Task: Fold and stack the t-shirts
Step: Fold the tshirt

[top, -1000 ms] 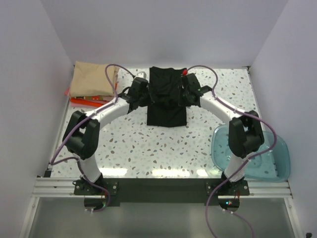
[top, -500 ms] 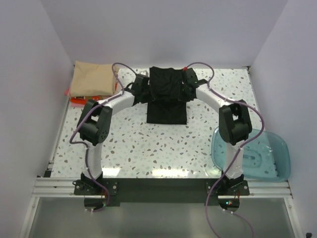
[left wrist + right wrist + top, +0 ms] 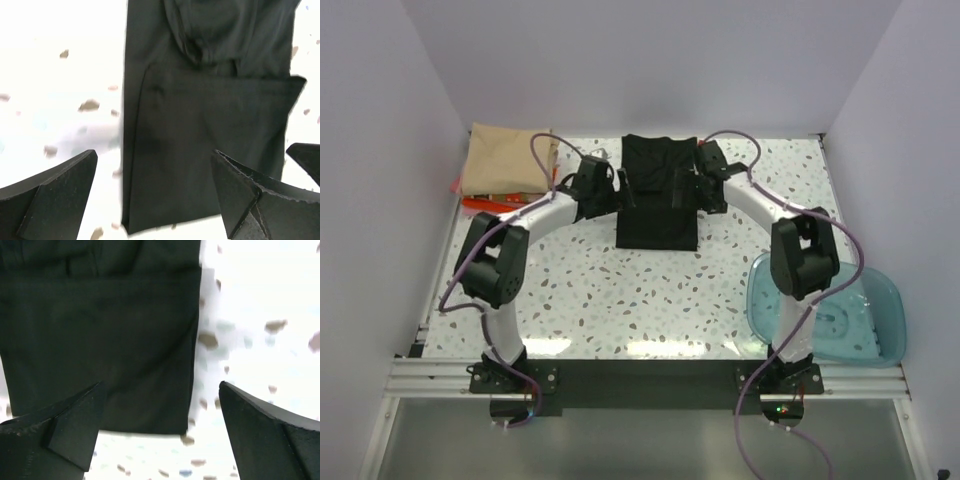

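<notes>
Gaping over black t-shirt [image 3: 658, 225], both end effectors [image 3: 154, 162] [image 3: 161, 390] empty; tan t-shirt [image 3: 505, 160] overhead-only, probably folded.

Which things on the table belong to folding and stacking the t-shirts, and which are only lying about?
Belong to the job:
- black t-shirt, folded, far middle
- tan t-shirt, far left corner
- red-orange t-shirt, showing beneath the tan one

Just lying about:
- teal plastic bowl, near right corner
</notes>
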Robot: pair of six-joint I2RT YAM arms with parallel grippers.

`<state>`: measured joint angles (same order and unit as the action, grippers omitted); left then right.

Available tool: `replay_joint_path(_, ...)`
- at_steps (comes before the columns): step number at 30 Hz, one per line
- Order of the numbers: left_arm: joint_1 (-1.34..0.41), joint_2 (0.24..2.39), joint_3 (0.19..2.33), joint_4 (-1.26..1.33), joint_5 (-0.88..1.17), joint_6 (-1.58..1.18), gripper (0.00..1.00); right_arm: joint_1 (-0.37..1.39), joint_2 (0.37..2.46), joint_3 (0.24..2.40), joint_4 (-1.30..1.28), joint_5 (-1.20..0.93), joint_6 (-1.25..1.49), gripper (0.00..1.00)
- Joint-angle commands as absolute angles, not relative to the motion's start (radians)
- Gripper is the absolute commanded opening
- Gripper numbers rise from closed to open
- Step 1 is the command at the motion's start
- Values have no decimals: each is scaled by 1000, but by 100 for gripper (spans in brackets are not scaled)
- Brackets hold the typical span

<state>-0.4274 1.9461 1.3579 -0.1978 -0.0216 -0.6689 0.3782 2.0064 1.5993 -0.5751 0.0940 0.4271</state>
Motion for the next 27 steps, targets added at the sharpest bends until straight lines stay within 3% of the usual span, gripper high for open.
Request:
replay_joint_path(1,-426,1798,1234,-152,36,-672,100,376,1834,1478,-565,19,443,99)
replay_joint_path(6,-459,1697,1044,-103,69,-701,100,376,1708,1231,-473,-37,476,99)
replay_joint_path(12,-480,1704,976,-72,107,-726,99,377,1683,1121,-420,-87,482,93)
replay_joint_path(16,-486,1724,966,-32,115,-736,84,376,1701,1103,-397,-94,474,72)
replay_joint_path(17,-488,1745,979,-31,120,-736,82,376,1704,1100,-387,-89,472,62)
replay_joint_path(23,-491,1813,1005,-41,127,-733,54,376,1770,1127,-371,-103,474,52)
replay_joint_path(27,-491,1827,996,-44,111,-738,49,376,1789,1126,-370,-98,477,49)
